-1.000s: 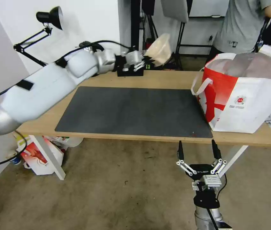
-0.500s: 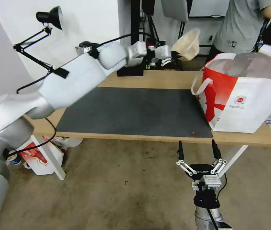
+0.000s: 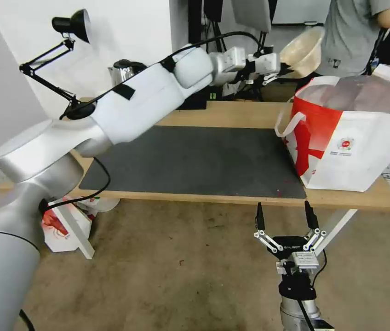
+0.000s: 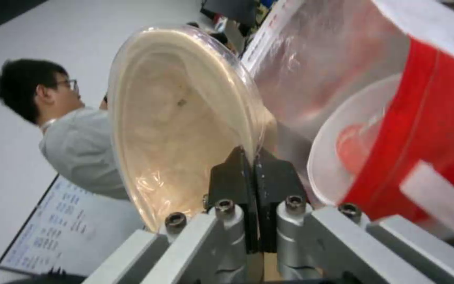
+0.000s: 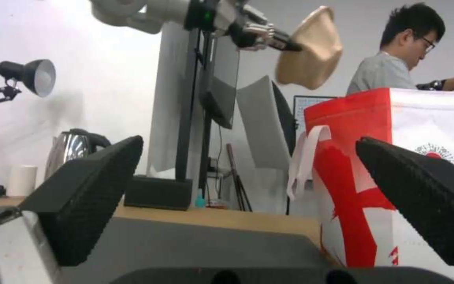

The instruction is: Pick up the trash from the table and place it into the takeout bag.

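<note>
My left gripper (image 3: 285, 67) is shut on the rim of a tan shallow bowl (image 3: 303, 49), one piece of the trash, and holds it tilted in the air above the back left corner of the takeout bag (image 3: 356, 138). In the left wrist view the bowl (image 4: 179, 118) is pinched in my left gripper (image 4: 253, 161), and a white bowl with red scraps (image 4: 353, 154) lies inside the bag (image 4: 437, 102). My right gripper (image 3: 284, 216) hangs open below the table's front edge (image 3: 195, 198), with nothing in it. From the right wrist view the bowl (image 5: 311, 47) hangs above the bag (image 5: 395, 177).
A dark grey mat (image 3: 195, 161) covers the middle of the table. A steel kettle (image 3: 123, 69) and a black desk lamp (image 3: 73, 23) stand at the back left. A small red-white bag (image 3: 59, 227) sits on the floor under the table's left end.
My left arm has swung to the right with the tan bowl, from above the table's back middle to above the bag's edge. The right arm has not moved.
</note>
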Controlling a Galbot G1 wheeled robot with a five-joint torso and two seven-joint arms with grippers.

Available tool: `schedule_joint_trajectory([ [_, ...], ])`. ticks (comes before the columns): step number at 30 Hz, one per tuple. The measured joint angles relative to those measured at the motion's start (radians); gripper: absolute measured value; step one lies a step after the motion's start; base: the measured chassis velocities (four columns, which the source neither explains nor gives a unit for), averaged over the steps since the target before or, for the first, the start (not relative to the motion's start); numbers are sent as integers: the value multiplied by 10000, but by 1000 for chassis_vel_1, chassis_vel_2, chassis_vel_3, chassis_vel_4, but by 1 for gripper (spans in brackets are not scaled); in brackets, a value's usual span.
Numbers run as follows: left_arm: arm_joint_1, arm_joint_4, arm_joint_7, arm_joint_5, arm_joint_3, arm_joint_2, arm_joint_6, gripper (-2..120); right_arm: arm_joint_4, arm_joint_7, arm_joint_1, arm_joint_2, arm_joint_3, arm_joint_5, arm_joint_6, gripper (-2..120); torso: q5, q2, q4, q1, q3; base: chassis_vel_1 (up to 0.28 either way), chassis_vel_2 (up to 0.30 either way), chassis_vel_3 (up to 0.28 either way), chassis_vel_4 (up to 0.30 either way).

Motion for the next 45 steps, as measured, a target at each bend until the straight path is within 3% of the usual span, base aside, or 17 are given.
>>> schedule_joint_trajectory([
  [14, -101, 1200, 18, 257, 272, -1550, -332, 0, 0, 0, 0, 0, 0, 0, 0, 100, 1, 0, -3, 1, 0, 0, 0, 0, 0],
  [25, 121, 1540, -367, 195, 948, -1817, -580, 1, 0, 0, 0, 0, 0, 0, 0, 100, -2, 3, 2, 1, 0, 0, 0, 0, 0],
  [42, 172, 1456, -601, 263, 908, -1777, -779, 62, 0, 0, 0, 0, 0, 0, 0, 100, -2, 2, 1, 1, 0, 0, 0, 0, 0],
  [45, 116, 1440, -600, 260, 887, -1772, -779, 77, 0, 0, 0, 0, 0, 0, 0, 100, -3, 3, 0, 0, 0, 0, 0, 0, 0],
])
